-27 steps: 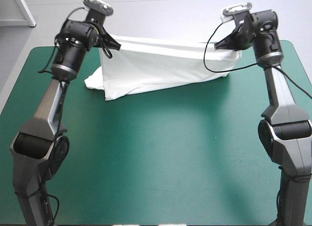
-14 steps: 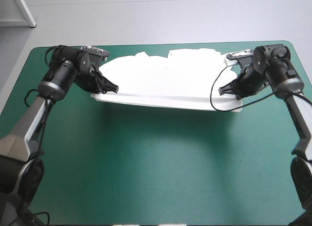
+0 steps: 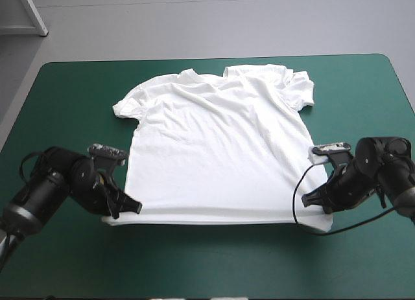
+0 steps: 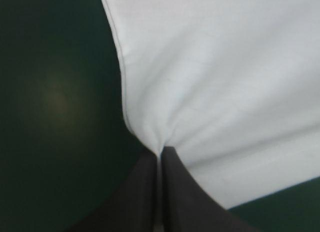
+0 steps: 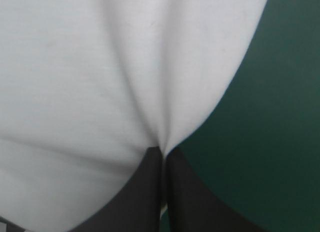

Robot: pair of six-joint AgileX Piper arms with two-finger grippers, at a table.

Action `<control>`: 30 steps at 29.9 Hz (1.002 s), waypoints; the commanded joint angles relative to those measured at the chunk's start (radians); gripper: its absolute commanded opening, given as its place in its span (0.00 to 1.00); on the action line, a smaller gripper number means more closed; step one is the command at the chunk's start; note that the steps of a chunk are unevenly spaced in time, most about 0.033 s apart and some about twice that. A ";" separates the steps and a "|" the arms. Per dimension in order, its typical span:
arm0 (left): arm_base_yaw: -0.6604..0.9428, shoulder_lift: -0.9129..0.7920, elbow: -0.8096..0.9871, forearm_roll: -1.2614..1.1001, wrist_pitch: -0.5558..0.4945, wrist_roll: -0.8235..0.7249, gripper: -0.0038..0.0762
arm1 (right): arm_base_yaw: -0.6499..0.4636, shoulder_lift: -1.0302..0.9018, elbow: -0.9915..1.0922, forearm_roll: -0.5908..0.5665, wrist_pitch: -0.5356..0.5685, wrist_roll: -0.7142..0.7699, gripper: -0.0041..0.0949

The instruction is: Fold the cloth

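The white T-shirt's far part lies on the teal-green cover, collar toward the far edge, hem held up toward the near edge. My left gripper is low at the hem's left corner and is shut on the T-shirt. In the left wrist view the black fingers meet in a point, pinching the T-shirt. At the hem's right corner my right gripper is likewise shut on the T-shirt. The right wrist view shows its fingers closed on a puckered fold of the T-shirt.
Bare teal-green cover runs along the near side of the table and around both sleeves. A grey floor lies beyond the far edge.
Both grippers came down from high at the far edge and drew toward the near side, pulling the hanging T-shirt out until its far part lies on the cover, the hem still held up.
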 commanded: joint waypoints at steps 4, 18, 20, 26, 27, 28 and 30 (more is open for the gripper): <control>-0.005 -0.126 0.198 -0.034 0.055 -0.051 0.04 | -0.009 -0.091 0.158 0.004 0.022 0.002 0.03; -0.005 -0.129 0.245 -0.064 0.055 -0.009 0.33 | -0.009 -0.091 0.215 0.033 -0.036 -0.035 0.48; -0.005 -0.129 0.245 -0.060 0.046 -0.009 0.47 | -0.009 -0.091 0.215 0.033 -0.063 -0.035 0.64; -0.003 -0.121 0.233 -0.019 -0.197 -0.073 0.56 | -0.009 -0.091 0.187 0.033 -0.191 -0.019 0.73; -0.003 -0.111 0.221 -0.007 -0.250 -0.096 0.56 | -0.009 -0.091 0.178 0.033 -0.207 -0.011 0.73; -0.003 -0.102 0.207 0.008 -0.283 -0.110 0.56 | -0.009 -0.091 0.167 0.033 -0.223 -0.007 0.73; -0.003 -0.049 0.149 0.053 -0.334 -0.139 0.56 | -0.009 -0.091 0.142 0.033 -0.240 0.001 0.73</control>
